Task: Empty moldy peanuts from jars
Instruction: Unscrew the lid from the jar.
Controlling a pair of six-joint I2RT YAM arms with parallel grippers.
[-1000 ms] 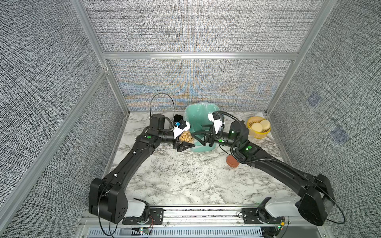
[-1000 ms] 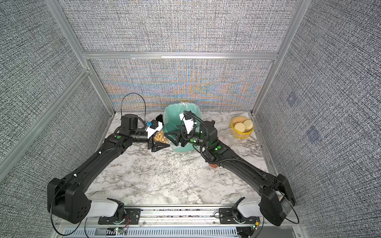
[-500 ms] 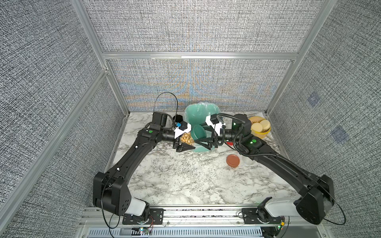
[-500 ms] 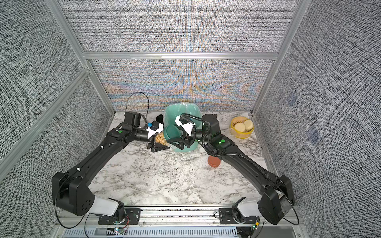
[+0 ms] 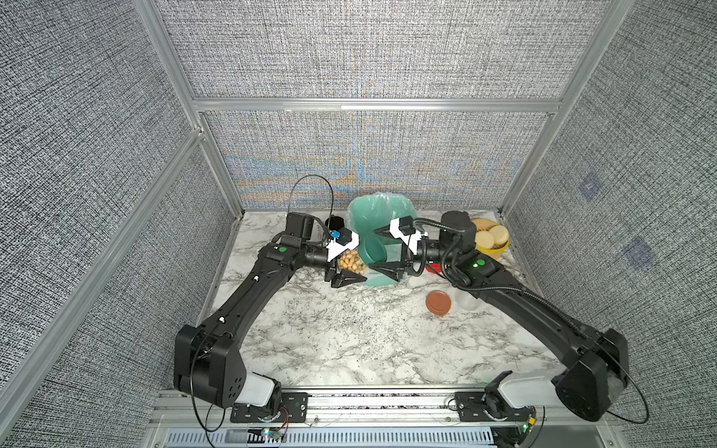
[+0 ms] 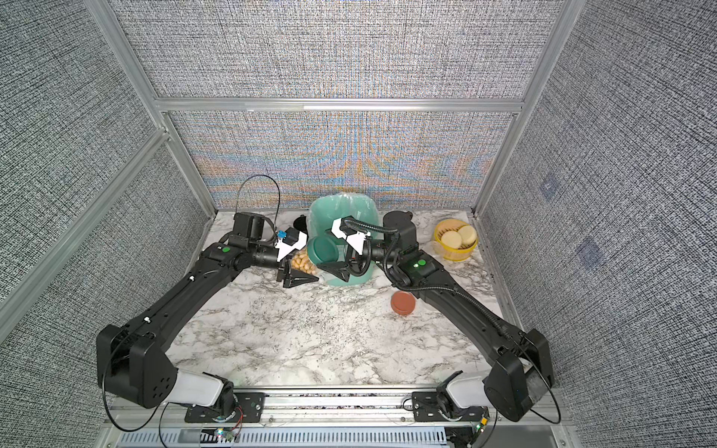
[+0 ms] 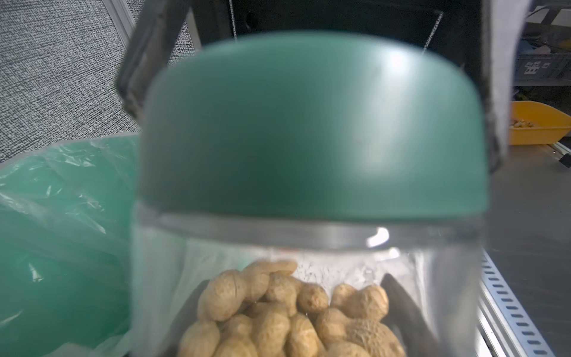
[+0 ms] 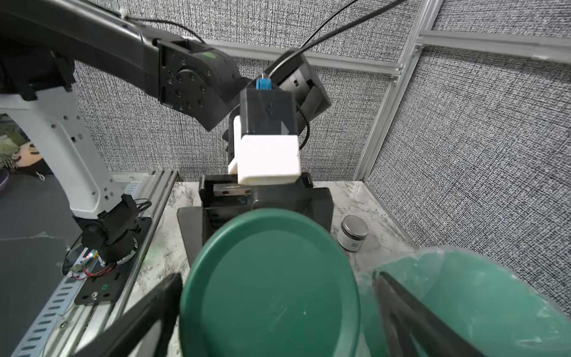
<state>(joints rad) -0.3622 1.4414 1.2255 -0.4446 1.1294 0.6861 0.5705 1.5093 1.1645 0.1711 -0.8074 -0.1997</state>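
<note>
A clear jar holding moldy peanuts lies sideways in my left gripper, which is shut on its body. Its dark green lid is on and faces my right gripper. That gripper is open, one finger on each side of the lid with a gap at both sides. A terracotta lid lies loose on the table. A red lid peeks out behind the right arm.
A green bin lined with a plastic bag stands just behind both grippers. A yellow bowl of cream discs sits back right, a black mug back left, and a silver-lidded tin by the wall.
My right gripper's jaws have spread wider around the green lid, and the right arm has shifted back, uncovering the terracotta lid. The left gripper still holds the jar.
</note>
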